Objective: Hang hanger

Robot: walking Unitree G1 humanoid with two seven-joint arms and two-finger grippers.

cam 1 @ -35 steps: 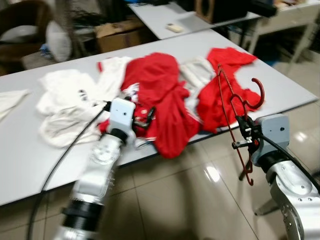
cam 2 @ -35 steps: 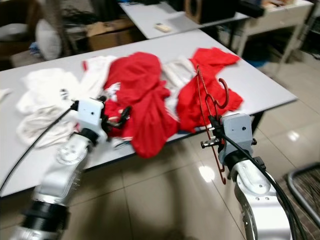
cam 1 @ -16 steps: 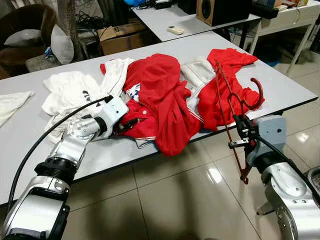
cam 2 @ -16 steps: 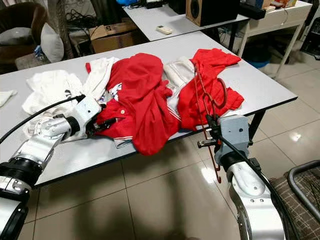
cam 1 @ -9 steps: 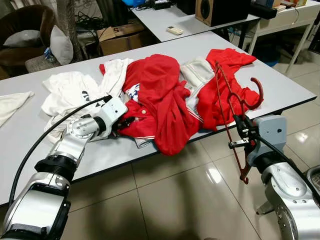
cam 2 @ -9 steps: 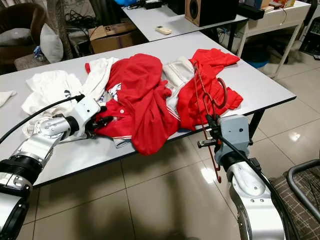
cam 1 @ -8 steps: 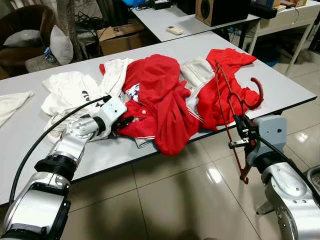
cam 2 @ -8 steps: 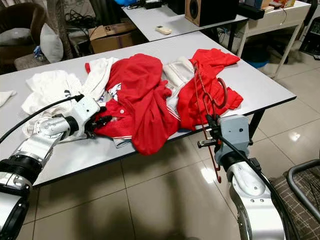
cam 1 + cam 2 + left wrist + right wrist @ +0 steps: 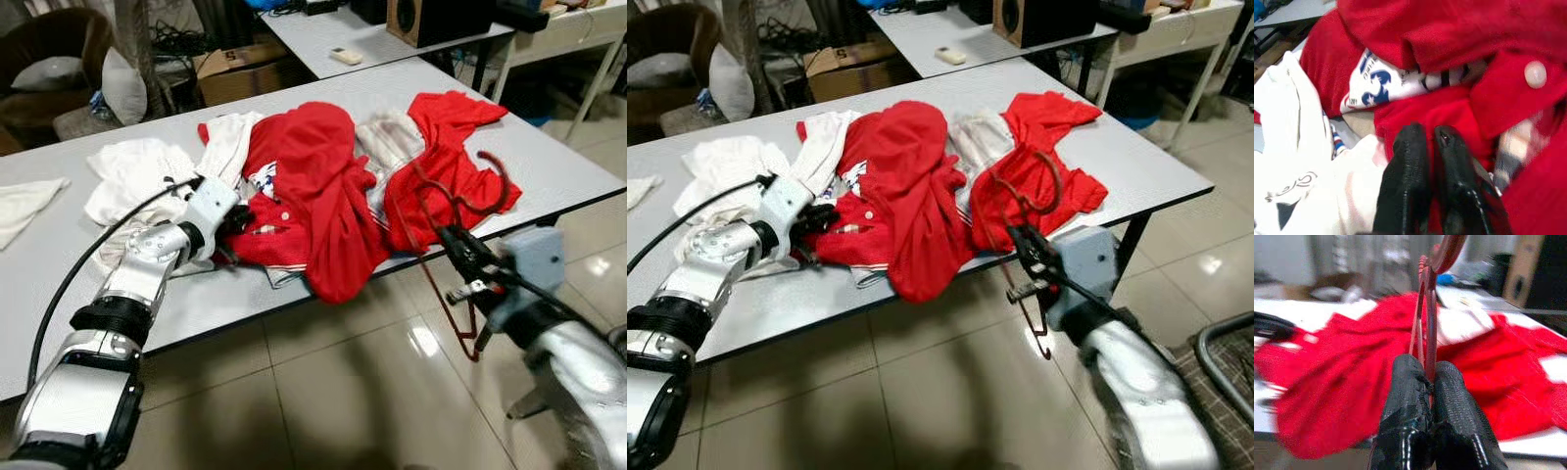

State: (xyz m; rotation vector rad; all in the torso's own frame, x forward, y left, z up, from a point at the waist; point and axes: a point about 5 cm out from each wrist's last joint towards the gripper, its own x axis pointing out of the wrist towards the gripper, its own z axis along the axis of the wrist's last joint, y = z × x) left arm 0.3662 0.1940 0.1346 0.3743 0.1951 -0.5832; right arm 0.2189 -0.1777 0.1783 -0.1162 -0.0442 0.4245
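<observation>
A dark red hanger stands tilted off the table's front edge, blurred, its hook over a red garment. My right gripper is shut on its thin lower frame; the right wrist view shows the hanger pinched between the fingertips. My left gripper lies on the table at the collar of a red shirt. In the left wrist view its fingers are shut with red shirt cloth pinched between them.
The grey table holds a heap of red and white clothes, with white garments at the left. Behind it stand a second table, a cardboard box and an armchair. A chair frame stands at the right on the tiled floor.
My right arm has swung left toward the table, tilting the hanger, and is blurred. The left gripper has moved a little left at the red shirt's collar.
</observation>
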